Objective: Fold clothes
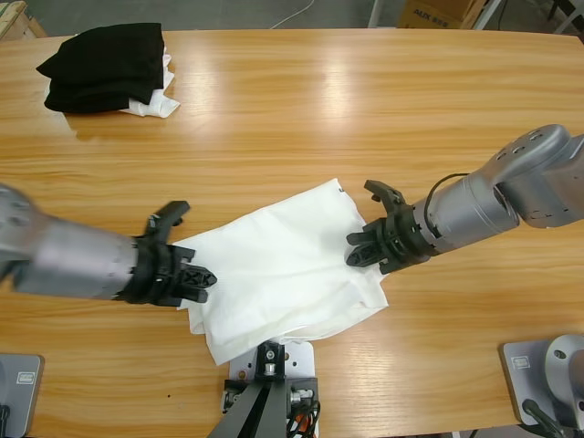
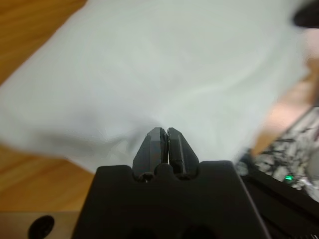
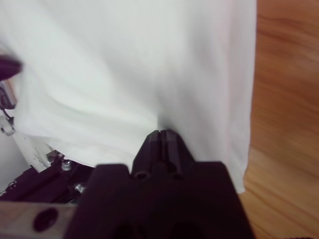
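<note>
The large plain white short-sleeved T-shirt of thin wrinkled fabric [image 1: 287, 265] lies folded into a rough slanted rectangle near the front edge of the long wooden table [image 1: 310, 109], its lower corner hanging just over the rig at the bottom middle. 1 arm comes in from each side edge and meets the cloth at opposite ends.

The left gripper [image 1: 196, 274] sits at the shirt's left edge. In the left wrist view its 2 black jaws are pressed together [image 2: 164, 144], with white fabric only behind them, so it has no hold of the cloth there. The right gripper [image 1: 365, 246] sits at the shirt's right edge. In the right wrist view its jaws are likewise closed [image 3: 162, 142], a crease of fabric running up from the tips.

Behind the shirt the tabletop is bare wood across its whole middle and right. At the far left corner, well apart, a small folded black garment [image 1: 105, 64] rests on a bit of white cloth [image 1: 155, 105]. Beyond the far edge a grey floor and a cardboard box [image 1: 438, 13] show.
</note>
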